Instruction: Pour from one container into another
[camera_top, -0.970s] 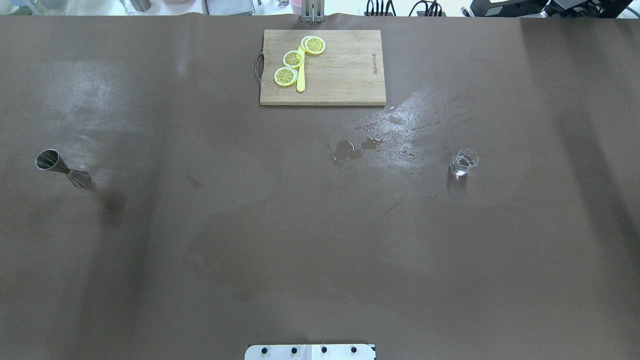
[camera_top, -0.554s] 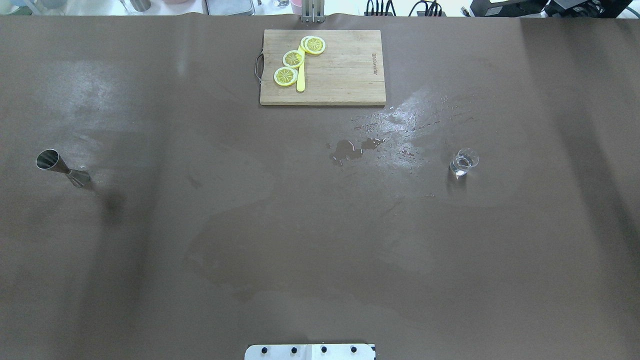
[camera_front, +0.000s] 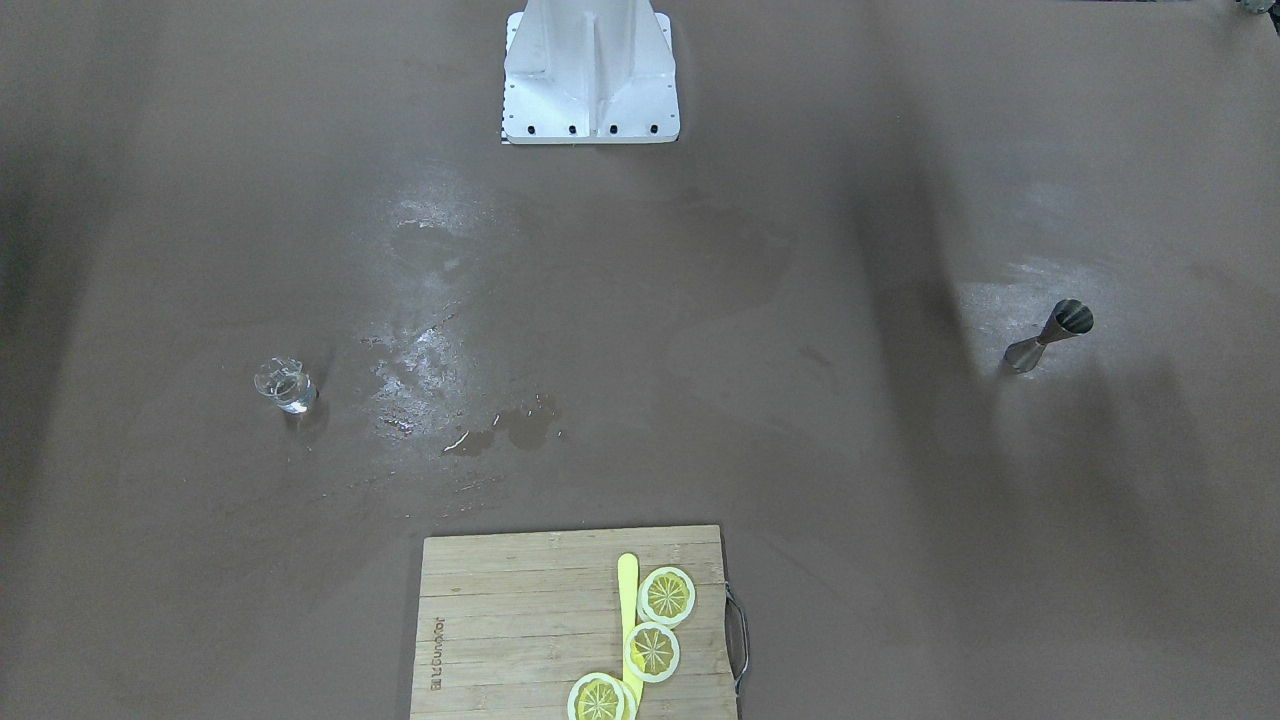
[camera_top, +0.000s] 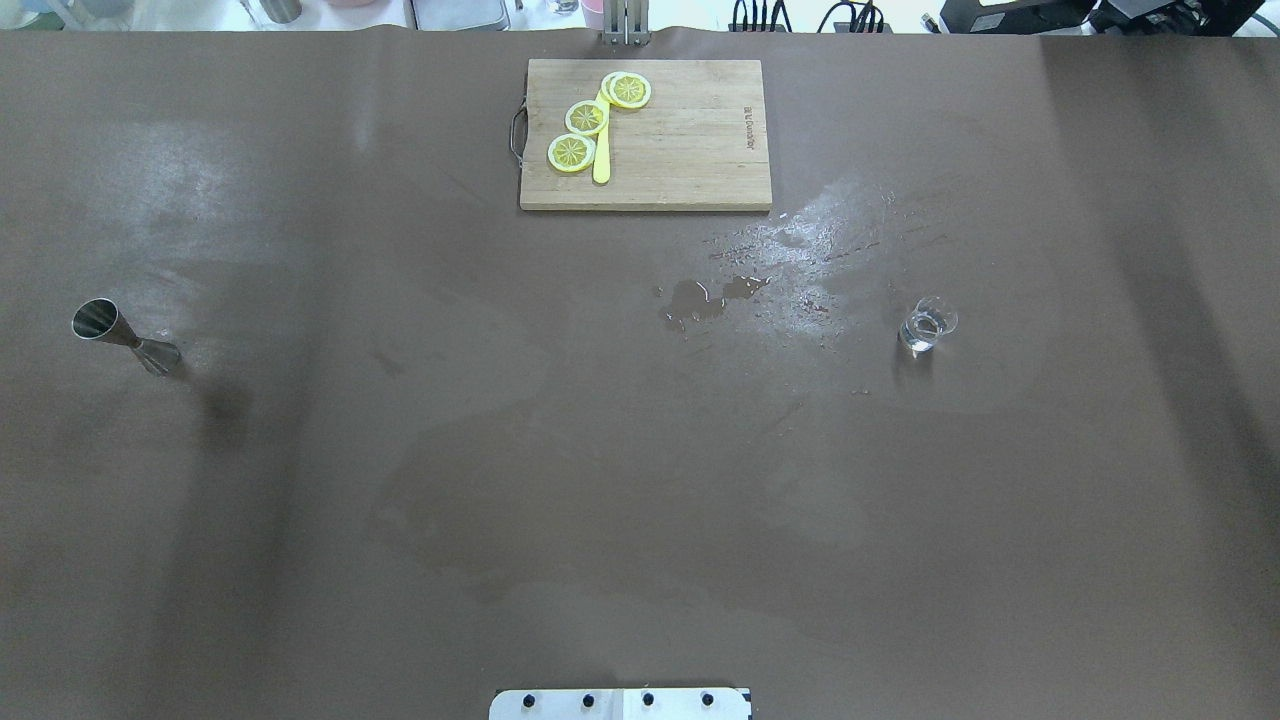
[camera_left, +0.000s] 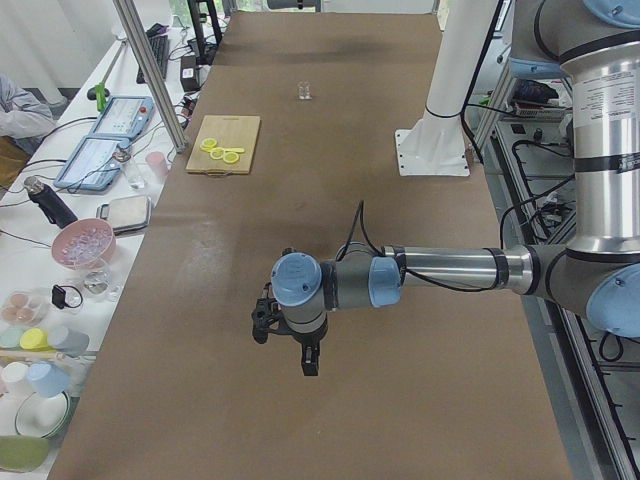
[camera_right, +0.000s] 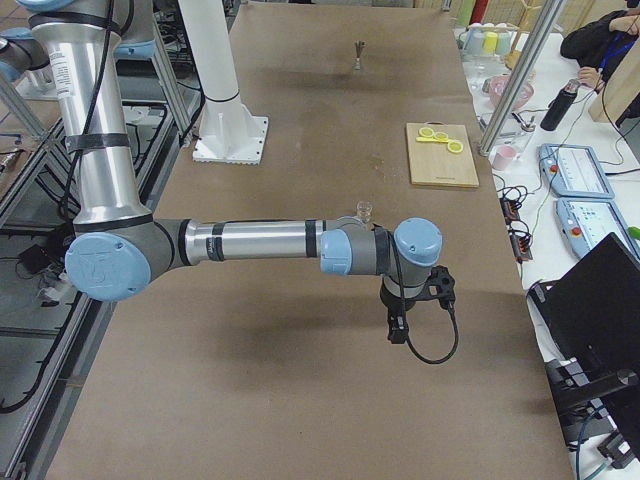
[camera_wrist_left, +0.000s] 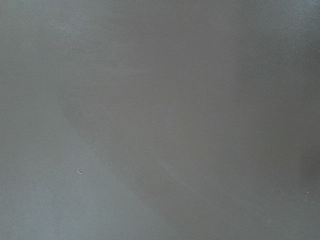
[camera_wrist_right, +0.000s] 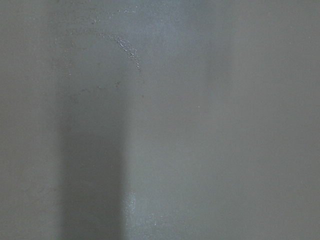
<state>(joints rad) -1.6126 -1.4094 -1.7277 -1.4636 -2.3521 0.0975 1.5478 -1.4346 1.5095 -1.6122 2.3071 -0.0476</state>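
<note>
The clear glass cup (camera_top: 927, 325) stands upright on the table's right half, with a little liquid in it; it also shows as a cup (camera_front: 284, 385) in the front-facing view. The steel jigger (camera_top: 125, 337) stands at the far left, and the same jigger (camera_front: 1050, 335) sits alone on the brown cover. Neither gripper appears in the overhead or front views. The left gripper (camera_left: 290, 340) hangs above bare table, seen only from the left end. The right gripper (camera_right: 415, 305) hovers over bare table, seen only from the right end. I cannot tell whether either is open or shut.
A wooden cutting board (camera_top: 645, 135) with lemon slices (camera_top: 588, 118) and a yellow knife lies at the far middle. A small puddle (camera_top: 700, 298) and wet streaks lie between board and cup. The white robot base (camera_front: 590, 70) stands at the near edge.
</note>
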